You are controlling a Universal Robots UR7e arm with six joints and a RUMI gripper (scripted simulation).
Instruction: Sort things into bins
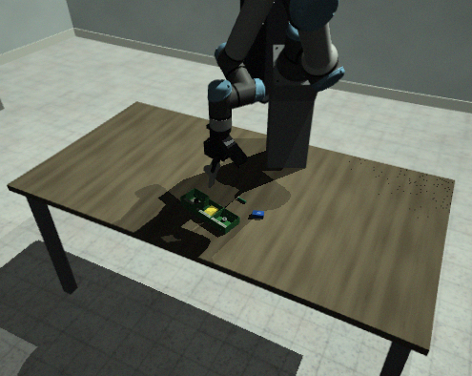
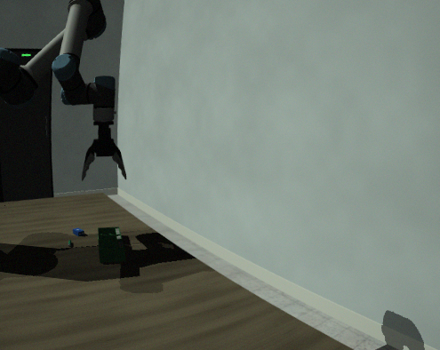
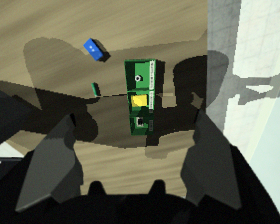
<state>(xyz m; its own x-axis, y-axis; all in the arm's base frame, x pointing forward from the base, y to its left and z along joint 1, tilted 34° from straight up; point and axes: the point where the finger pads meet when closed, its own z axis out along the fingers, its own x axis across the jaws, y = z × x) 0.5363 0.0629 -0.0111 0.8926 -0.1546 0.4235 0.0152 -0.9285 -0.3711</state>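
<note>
Wooden table (image 1: 319, 239) (image 2: 53, 302) (image 3: 47, 17): rectangular top, brown with streaked grain, dark edge, dark square legs; fine dark specks near one corner

Floor (image 1: 253, 305) (image 2: 271, 277) (image 3: 223, 30): pale tiles, faint joints; broad grey shadow (image 1: 129, 305) beside and beneath the table in the top view

Walls: plain grey wall (image 1: 396, 48) (image 2: 86, 142) behind; paler, bluish-green wall (image 2: 298, 133) (image 1: 24, 24) meeting it at a corner; light baseboard (image 1: 415, 97) (image 2: 253, 266) along the foot

Dark door-like panel (image 2: 27, 147) against the back wall, small green light (image 2: 26, 55) near its top

Lighting: dim and uneven, hard-edged dark shadows across the tabletop
</note>
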